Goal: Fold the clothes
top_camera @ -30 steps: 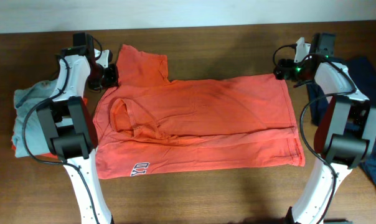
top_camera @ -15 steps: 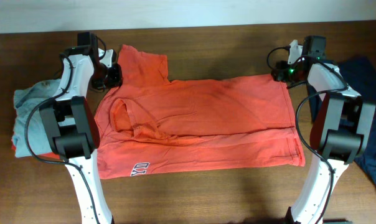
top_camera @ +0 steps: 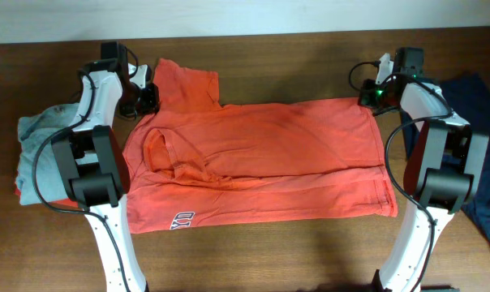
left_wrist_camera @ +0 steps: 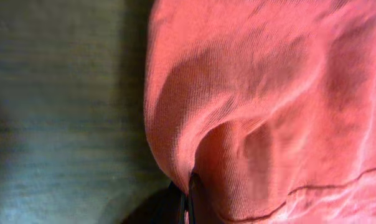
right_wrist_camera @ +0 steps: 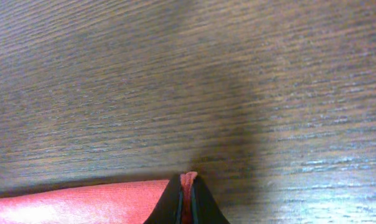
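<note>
The left pincer point(top_camera: 147, 99) pinches the orange-red T-shirt point(top_camera: 261, 154) near its sleeve; the right pincer point(top_camera: 367, 96) clamps its far hem corner. The shirt lies half-folded across a dark wood-grain desk point(top_camera: 269, 50), with a grey shirt point(top_camera: 38, 134) and a navy shirt point(top_camera: 480, 97) at the ends and a pale wall point(top_camera: 229, 16) behind.

- There was one orange-red T-shirt point(top_camera: 261, 162).
- There was one grey garment point(top_camera: 38, 138).
- One orange piece point(top_camera: 22, 194) showed under the grey.
- There was one navy garment point(top_camera: 484, 101).
- There were two robot arms: a left arm point(top_camera: 91, 158) and a right arm point(top_camera: 444, 158).
- There was one wooden table point(top_camera: 269, 255).
</note>
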